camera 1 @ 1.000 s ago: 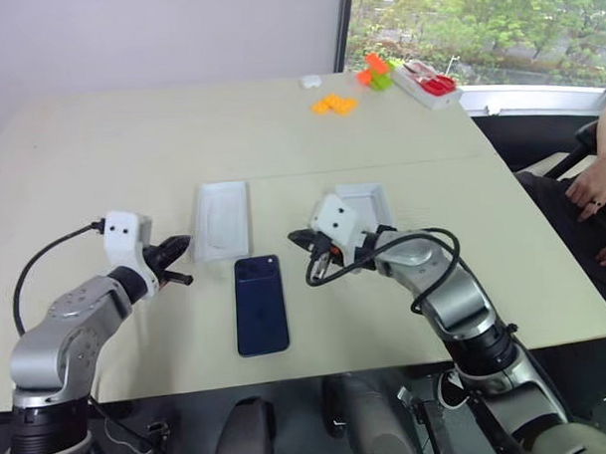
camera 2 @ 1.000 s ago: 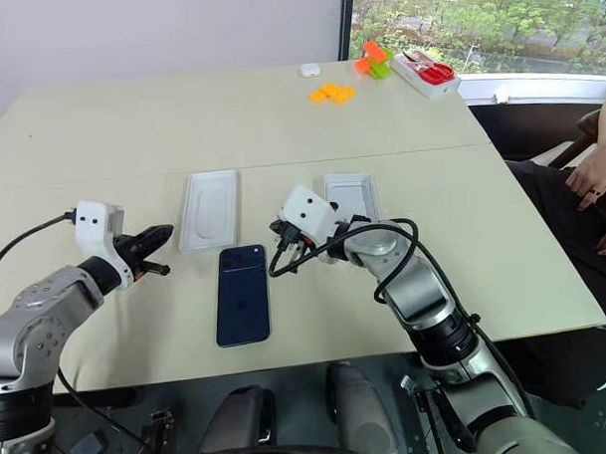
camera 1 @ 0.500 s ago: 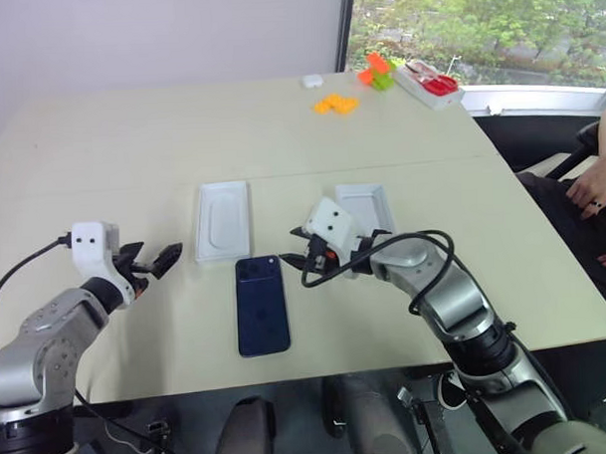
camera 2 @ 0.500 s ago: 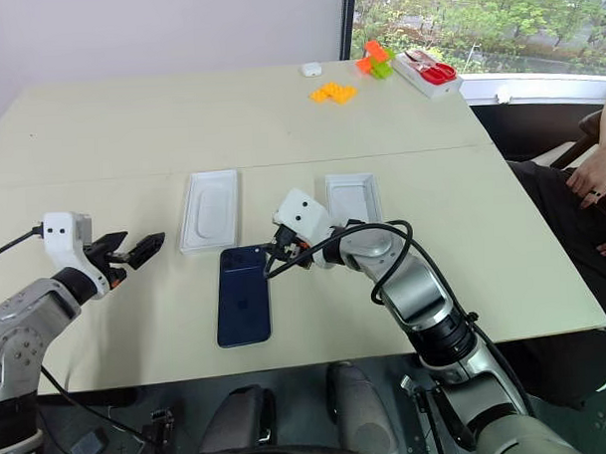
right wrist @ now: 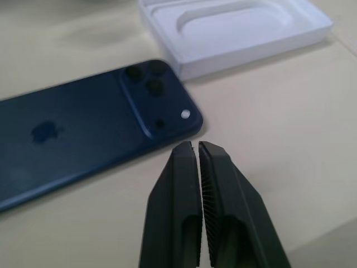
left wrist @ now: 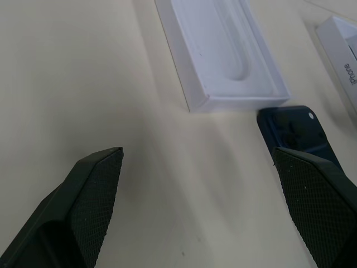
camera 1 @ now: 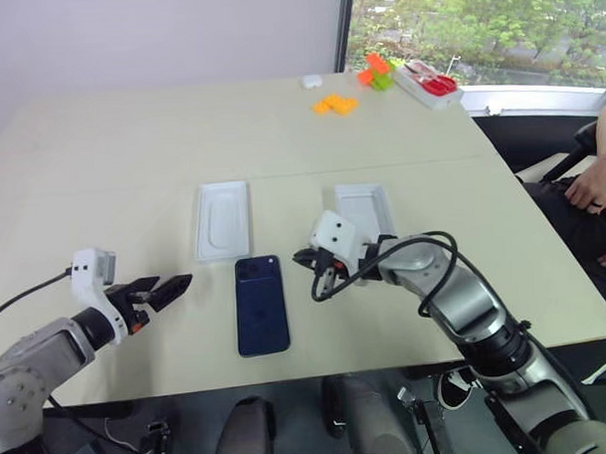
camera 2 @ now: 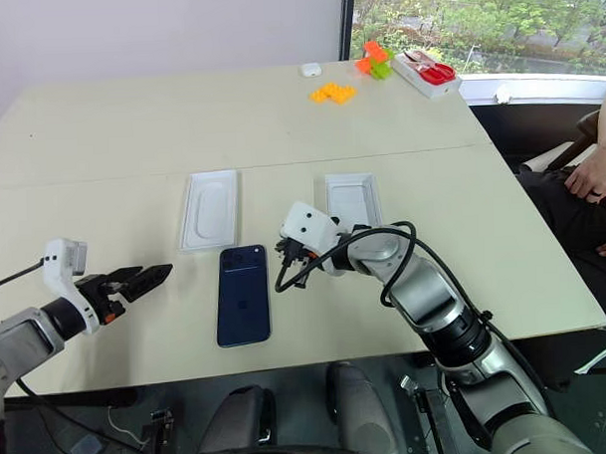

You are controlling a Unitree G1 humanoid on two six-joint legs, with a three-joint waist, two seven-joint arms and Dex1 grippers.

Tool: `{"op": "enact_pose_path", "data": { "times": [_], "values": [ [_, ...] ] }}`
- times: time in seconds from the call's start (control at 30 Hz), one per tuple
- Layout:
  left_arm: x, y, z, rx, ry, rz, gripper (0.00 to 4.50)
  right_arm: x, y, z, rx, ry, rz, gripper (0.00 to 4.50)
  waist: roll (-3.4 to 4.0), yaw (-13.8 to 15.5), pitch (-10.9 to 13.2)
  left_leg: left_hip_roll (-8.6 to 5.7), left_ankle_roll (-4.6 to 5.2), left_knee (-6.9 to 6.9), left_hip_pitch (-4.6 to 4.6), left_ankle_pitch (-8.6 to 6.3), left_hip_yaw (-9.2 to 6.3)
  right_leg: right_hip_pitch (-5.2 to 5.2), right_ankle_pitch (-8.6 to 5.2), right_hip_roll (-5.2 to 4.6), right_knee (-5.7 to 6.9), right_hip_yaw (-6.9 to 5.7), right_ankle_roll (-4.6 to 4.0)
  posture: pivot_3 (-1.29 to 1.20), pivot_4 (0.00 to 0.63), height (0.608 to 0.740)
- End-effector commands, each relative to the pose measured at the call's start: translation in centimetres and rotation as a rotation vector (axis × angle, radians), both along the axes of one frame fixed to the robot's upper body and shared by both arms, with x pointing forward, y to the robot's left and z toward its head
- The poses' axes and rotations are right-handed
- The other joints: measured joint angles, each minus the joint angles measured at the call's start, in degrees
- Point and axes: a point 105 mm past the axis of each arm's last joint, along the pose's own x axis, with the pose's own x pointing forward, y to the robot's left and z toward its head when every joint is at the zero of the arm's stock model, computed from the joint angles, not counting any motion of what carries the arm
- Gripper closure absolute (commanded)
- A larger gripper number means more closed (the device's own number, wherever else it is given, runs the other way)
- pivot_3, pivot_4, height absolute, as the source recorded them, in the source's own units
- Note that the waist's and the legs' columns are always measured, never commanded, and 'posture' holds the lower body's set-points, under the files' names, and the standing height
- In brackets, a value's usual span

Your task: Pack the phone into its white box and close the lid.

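— On the table (camera 1: 102,164), where is the phone (camera 1: 261,304) lying?
— Flat, just beside the white box (camera 1: 222,221), not packed yet. Left gripper (camera 1: 156,291) is gaping wide, holding nothing; right gripper (camera 1: 320,279) is pinching shut (empty too). Packing and the lid (camera 1: 364,206) are waiting.

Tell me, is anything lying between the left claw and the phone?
No. Bare tabletop separates the open left claw from the phone, as both eye views show.
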Motion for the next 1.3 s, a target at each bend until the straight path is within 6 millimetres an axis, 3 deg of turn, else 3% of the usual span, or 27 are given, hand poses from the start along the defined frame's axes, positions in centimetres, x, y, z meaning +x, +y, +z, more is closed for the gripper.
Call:
{"op": "enact_pose_path", "data": {
  "times": [0.03, 0.13, 0.27, 0.63, 0.97, 1.3],
  "values": [
    [-0.7, -1.1, 1.3, -0.077, -0.006, -0.047, 0.00, -0.8, 0.4, 0.9, -0.010, -0.063, 0.065, 4.48, 0.00, 0.0, 0.0, 0.00, 0.00, 0.00, 0.00, 0.00, 0.00, 0.00, -0.02, 0.00, 0.00, 0.00, -0.03, 0.00, 0.150, 0.734],
    [-1.2, -2.6, 0.8, -0.177, 0.056, -0.078, 0.00, -1.0, 0.0, 0.3, -0.085, -0.112, 0.097, 4.48, 0.00, 0.0, 0.0, -0.01, 0.00, 0.01, 0.01, 0.00, 0.00, 0.02, -0.04, 0.00, 0.00, 0.00, -0.06, 0.00, 0.150, 0.734],
    [-3.4, -5.1, -1.8, -0.084, 0.274, -0.211, 0.00, -1.7, 0.0, -0.5, -0.130, -0.106, 0.149, 4.48, -0.02, 0.0, 0.0, -0.02, 0.00, 0.01, 0.02, 0.00, -0.01, 0.02, -0.02, 0.00, 0.00, 0.02, -0.03, 0.00, 0.150, 0.734],
    [-3.6, -8.0, -2.3, -0.288, 0.482, -0.235, 0.00, -2.1, 0.8, -3.3, -0.188, 0.015, 0.201, 4.48, 0.05, 0.4, 0.0, -0.02, 0.00, 0.01, 0.13, 0.00, -0.10, 0.14, -0.04, -0.12, 0.01, 0.09, -0.09, 0.00, 0.150, 0.734],
    [-3.0, -10.2, -2.6, -0.344, 0.480, -0.233, 0.00, -2.1, 3.1, -3.4, -0.150, 0.004, 0.289, 4.48, 0.08, 1.0, -0.1, -0.23, -0.01, 0.01, 0.35, 0.00, 0.00, 0.51, -0.08, -0.21, -0.16, 0.09, -0.13, 0.00, 0.150, 0.734],
    [-2.2, -11.4, -2.7, -0.426, 0.461, -0.197, 0.00, -2.2, 3.8, -3.5, -0.126, 0.008, 0.319, 4.48, 0.13, 1.7, -0.1, -0.22, -0.01, -0.04, 0.84, 0.00, 0.03, 0.98, -0.16, -0.15, -0.25, 0.04, -0.07, 0.00, 0.150, 0.734]
  ]
}}
